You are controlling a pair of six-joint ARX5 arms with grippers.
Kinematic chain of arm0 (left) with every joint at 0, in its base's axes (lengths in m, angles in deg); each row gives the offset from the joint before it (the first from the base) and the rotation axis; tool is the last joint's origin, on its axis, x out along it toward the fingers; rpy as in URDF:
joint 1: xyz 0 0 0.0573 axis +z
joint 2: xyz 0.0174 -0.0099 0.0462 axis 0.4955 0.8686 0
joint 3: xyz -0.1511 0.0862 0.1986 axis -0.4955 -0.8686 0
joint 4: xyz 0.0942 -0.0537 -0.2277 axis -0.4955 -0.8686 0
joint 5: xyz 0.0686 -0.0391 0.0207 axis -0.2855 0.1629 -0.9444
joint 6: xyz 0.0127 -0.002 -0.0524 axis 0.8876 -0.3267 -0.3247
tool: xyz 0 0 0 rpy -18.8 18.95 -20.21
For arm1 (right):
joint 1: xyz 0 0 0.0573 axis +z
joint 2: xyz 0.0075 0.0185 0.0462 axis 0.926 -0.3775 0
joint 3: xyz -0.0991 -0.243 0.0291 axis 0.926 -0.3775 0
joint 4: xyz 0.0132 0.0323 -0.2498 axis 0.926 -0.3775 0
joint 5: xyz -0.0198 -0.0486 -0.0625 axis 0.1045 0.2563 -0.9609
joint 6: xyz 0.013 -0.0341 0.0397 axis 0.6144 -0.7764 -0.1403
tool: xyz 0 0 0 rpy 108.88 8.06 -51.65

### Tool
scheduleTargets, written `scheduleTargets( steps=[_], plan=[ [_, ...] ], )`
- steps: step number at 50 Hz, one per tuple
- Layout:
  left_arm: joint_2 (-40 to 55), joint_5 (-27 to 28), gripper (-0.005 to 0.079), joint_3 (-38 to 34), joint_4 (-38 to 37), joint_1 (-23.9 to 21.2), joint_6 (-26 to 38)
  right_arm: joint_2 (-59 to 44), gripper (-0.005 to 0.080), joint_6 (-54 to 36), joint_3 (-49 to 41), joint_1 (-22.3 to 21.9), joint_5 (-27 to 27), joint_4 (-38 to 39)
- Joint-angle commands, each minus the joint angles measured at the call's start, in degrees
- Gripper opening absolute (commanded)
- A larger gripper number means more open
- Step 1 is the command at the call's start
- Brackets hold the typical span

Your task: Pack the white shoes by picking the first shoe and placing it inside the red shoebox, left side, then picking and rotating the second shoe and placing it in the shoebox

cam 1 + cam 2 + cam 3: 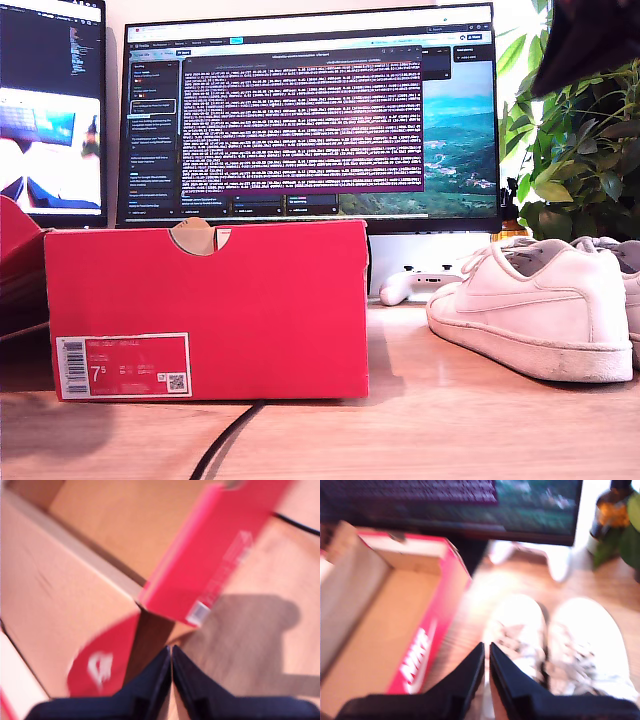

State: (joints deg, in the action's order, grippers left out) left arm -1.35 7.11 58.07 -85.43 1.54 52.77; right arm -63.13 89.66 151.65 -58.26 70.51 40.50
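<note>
Above the shoes, my second gripper [486,652] hangs with fingers pressed together, empty | white shoes [535,305] side by side at exterior view's right, beside the empty red shoebox [205,310] | my first gripper [170,655] over the box corner, also pressed together | second arm nearer.

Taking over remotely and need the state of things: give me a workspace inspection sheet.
Surface: wooden table, bare in front.
Job's things: red shoebox open and empty inside; white shoes side by side on the table, at the exterior view's right.
Clutter: white game controller behind the shoes.
Grippers: my first gripper shut, above the box; my second gripper shut, above the shoes.
Cables: black cable running from under the box.
Surroundings: monitor, second screen, plant.
</note>
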Motion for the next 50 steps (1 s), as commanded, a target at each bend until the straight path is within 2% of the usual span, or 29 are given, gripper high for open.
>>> scheduleTargets(
  steps=[1,5,6,8,10,14,21,29,32,38,45,50],
  plan=[
    [2.0,-0.2,-0.0019,0.0,2.0,-0.4,-3.8,0.0,-0.0013,-0.1,1.0,0.5,-1.6,-0.2],
    [5.0,-0.3,-0.0019,0.0,3.5,-0.3,-7.5,-0.1,-0.0013,0.1,1.0,0.5,-2.8,-1.2],
    [5.5,-0.3,-0.0019,0.0,3.8,-0.3,-11.0,-0.1,-0.0013,0.1,1.0,0.5,-2.9,-1.6],
    [6.7,-0.3,-0.0019,0.0,4.5,-0.3,-12.0,-0.1,-0.0013,0.1,1.0,0.6,-3.0,-2.2],
    [7.5,-0.3,-0.0019,0.0,5.0,-0.3,-16.8,-0.2,-0.0013,0.0,1.0,0.6,-3.0,-2.8],
    [9.0,-0.3,-0.0019,0.0,6.2,-0.3,-19.8,-0.6,-0.0009,-0.2,1.0,0.6,-3.0,-3.5],
    [9.9,-0.3,-0.0019,0.0,9.5,-0.3,-25.9,-2.8,0.0066,-1.8,1.0,1.3,-3.0,-5.2],
    [9.9,-0.1,-0.0019,0.0,11.1,-0.3,-27.5,-7.5,0.0249,-3.0,1.0,2.3,-3.0,-8.5],
    [9.9,-0.1,-0.0019,0.0,11.1,-0.3,-27.5,-9.3,0.0293,-2.8,1.0,3.1,-3.0,-9.3],
    [9.9,-0.1,-0.0019,0.0,11.2,-0.3,-27.5,-12.4,0.0342,-1.5,1.0,4.8,-3.0,-11.3],
    [9.9,-0.1,-0.0019,0.0,11.2,-0.3,-27.5,-15.0,0.0347,0.2,1.0,6.4,-3.1,-13.8],
    [9.9,-0.1,-0.0019,0.0,11.1,-0.3,-27.5,-16.9,0.0381,1.5,1.0,6.9,-3.1,-15.8]
  ],
)
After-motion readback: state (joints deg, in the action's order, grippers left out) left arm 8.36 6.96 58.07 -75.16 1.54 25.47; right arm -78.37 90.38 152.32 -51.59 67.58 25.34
